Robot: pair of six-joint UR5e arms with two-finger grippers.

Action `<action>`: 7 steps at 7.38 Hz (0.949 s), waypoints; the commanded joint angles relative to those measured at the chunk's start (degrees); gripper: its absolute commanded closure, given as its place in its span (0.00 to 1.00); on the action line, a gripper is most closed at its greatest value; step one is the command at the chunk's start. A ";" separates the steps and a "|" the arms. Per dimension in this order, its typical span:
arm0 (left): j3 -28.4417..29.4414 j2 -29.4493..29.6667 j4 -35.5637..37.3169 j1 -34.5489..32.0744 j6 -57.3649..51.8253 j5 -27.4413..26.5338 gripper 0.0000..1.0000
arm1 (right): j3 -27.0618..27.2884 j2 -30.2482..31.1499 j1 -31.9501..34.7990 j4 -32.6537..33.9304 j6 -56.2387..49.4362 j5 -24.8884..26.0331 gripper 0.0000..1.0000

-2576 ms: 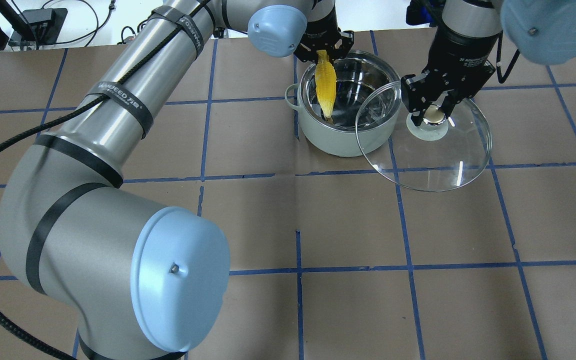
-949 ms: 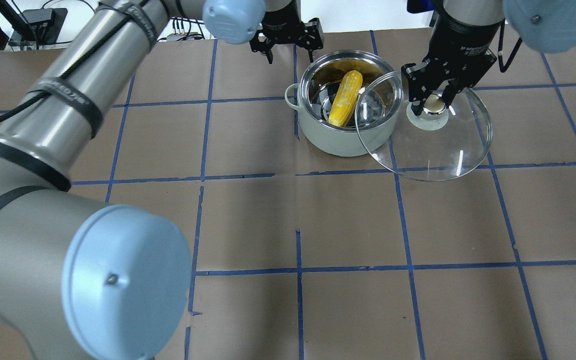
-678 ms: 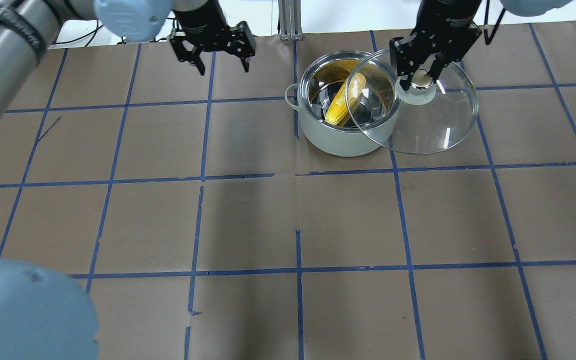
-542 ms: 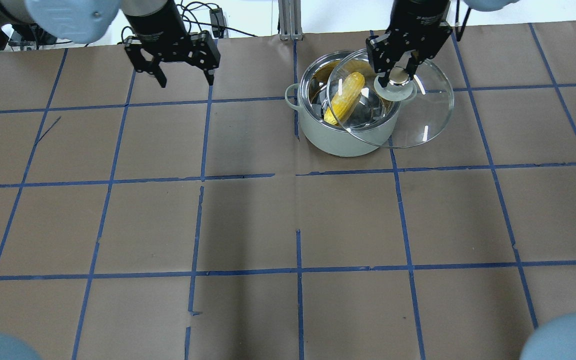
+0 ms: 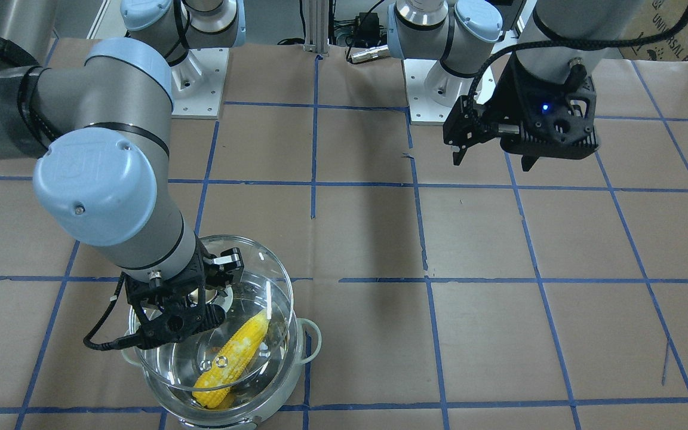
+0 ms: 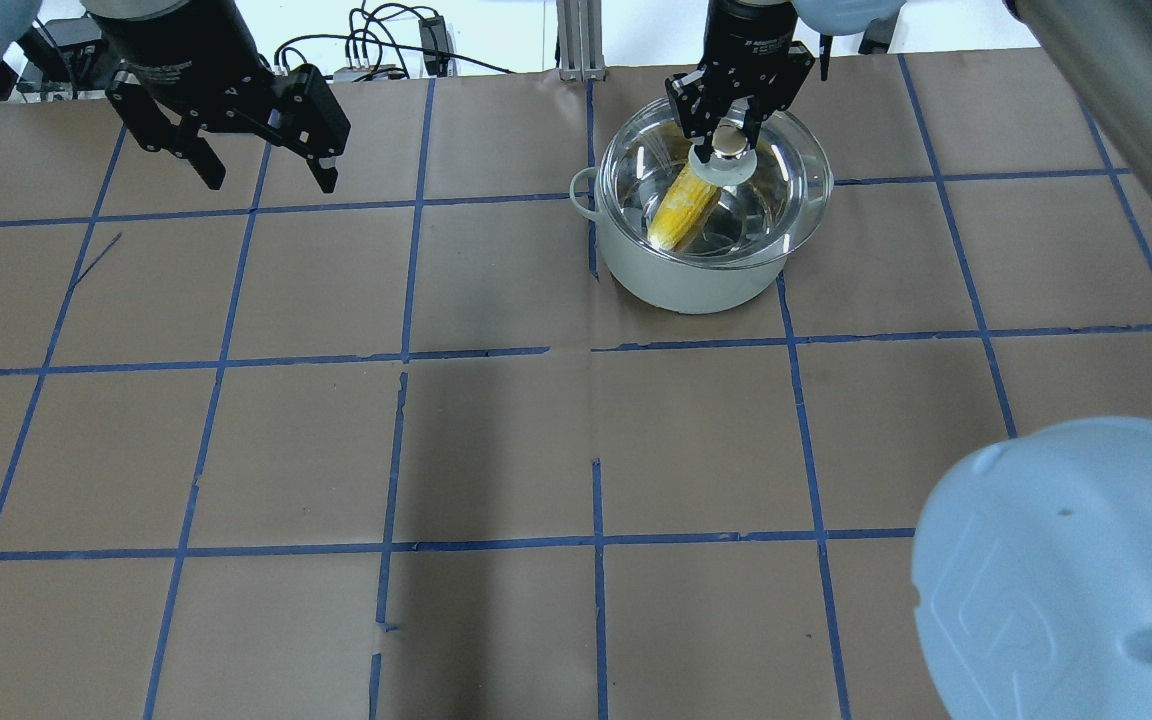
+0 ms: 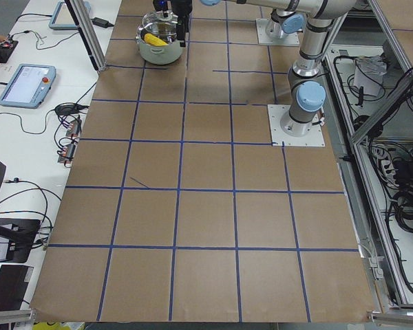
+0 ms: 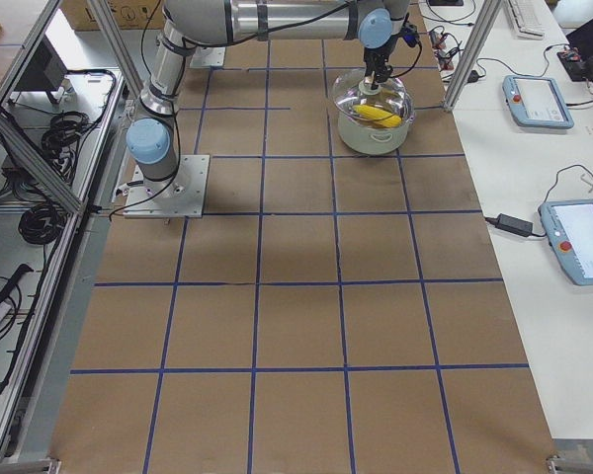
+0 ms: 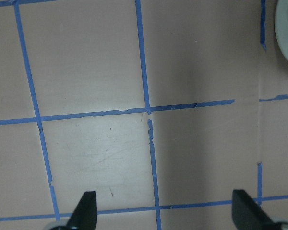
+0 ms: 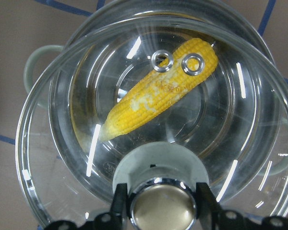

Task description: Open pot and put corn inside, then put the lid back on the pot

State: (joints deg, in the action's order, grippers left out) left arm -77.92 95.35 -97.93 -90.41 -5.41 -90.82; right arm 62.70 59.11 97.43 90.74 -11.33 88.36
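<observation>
The mint-green pot [image 6: 686, 285] stands at the far middle of the table. The yellow corn [image 6: 681, 205] lies slanted inside it, also seen in the right wrist view [image 10: 158, 96]. My right gripper [image 6: 731, 145] is shut on the metallic knob [image 10: 163, 203] of the clear glass lid [image 6: 791, 190]. It holds the lid over the pot's mouth, slightly off-centre. I cannot tell whether the lid rests on the rim. My left gripper [image 6: 266, 180] is open and empty, well to the left of the pot, above bare table [image 9: 164, 213].
Brown paper with a blue tape grid [image 6: 596, 450] covers the table. The pot's looped side handle [image 6: 581, 195] sticks out to the left. The right arm's elbow [image 6: 1066, 570] fills the near right corner of the overhead view. Cables and tablets lie off the table's ends.
The left gripper let the corn drop into the pot and drew away to the left, open. The right gripper carried the lid from beside the pot to over its mouth.
</observation>
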 commanded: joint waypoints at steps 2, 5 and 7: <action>-11.60 -7.88 8.65 4.88 -4.79 0.82 0.00 | -2.49 -3.39 0.04 0.49 -0.09 0.06 0.70; -11.02 -6.66 9.60 4.46 -3.91 0.83 0.00 | -2.32 -4.10 0.04 1.99 0.08 -0.03 0.70; -10.15 -6.40 9.51 3.23 -3.82 2.49 0.00 | -2.49 -4.71 0.04 2.07 -0.01 0.06 0.70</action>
State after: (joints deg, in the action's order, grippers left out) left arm -88.70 88.76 -88.34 -86.52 -9.32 -89.27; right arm 60.28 54.79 97.47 92.71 -11.28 88.36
